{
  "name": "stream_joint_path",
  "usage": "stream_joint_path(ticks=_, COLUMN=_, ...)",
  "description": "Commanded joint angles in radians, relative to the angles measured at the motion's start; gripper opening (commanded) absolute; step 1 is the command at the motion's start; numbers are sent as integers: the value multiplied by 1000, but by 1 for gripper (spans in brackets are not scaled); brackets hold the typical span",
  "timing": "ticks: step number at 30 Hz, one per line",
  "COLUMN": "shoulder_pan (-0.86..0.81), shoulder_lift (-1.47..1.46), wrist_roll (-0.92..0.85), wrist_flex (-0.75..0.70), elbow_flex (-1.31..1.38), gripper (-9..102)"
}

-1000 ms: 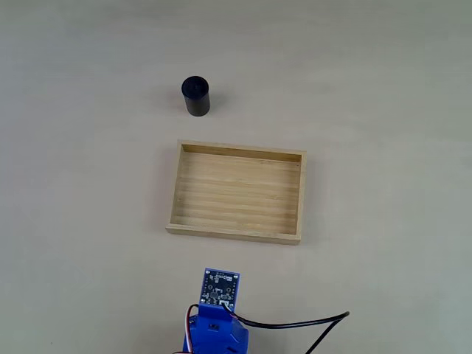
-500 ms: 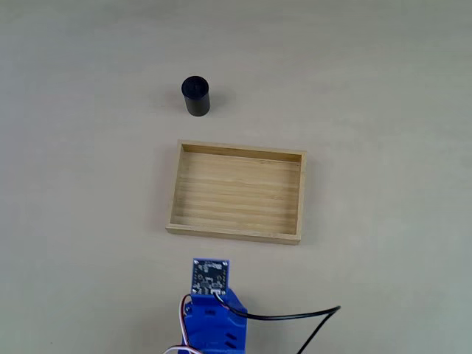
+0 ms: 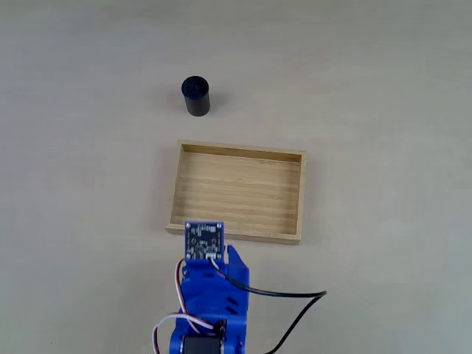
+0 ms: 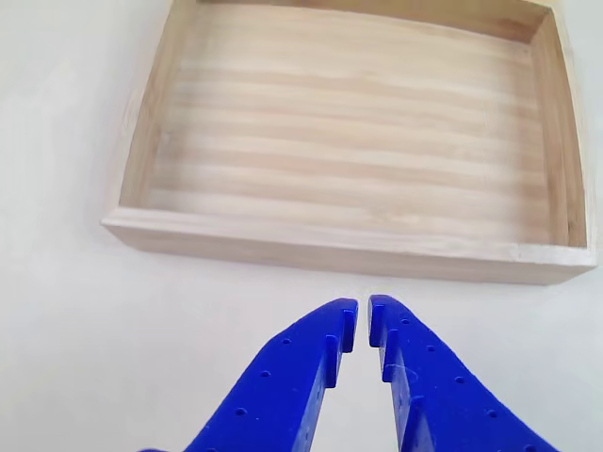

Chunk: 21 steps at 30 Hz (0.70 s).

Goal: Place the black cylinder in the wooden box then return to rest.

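Since a second ago the blue arm has reached further up the fixed view, so its small circuit board now overlaps the near wall of the wooden box, where before it sat well short of that wall. One tool shows in the other view, its two blue fingers nearly meeting at the tips with a thin slit between them and nothing held; it hangs just short of the box's near wall, over bare tabletop. One wooden box lies flat, its grained floor empty in both views. One black cylinder stands upright outside the box, beyond its far wall and near the far left corner as the fixed view shows it, apart from the wood. One black cable trails from the arm toward the right, short of the box
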<state>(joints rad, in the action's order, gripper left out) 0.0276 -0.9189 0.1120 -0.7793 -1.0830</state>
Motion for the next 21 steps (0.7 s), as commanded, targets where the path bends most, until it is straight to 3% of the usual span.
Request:
stream_joint_path(ticks=1, shoulder_pan=25, shoulder_lift=149, wrist_roll=-17, wrist_flex=103, elbow_flex=235, gripper=1)
stream_joint_path(ticks=11, shoulder_pan=37, shoulder_lift=532, wrist_roll=-64, wrist_flex=222, elbow_flex=586, gripper=19)
stream_joint_path(ticks=21, shoulder_pan=35, shoulder_lift=805, wrist_roll=-74, wrist_flex=336, elbow_flex=793, gripper=26)
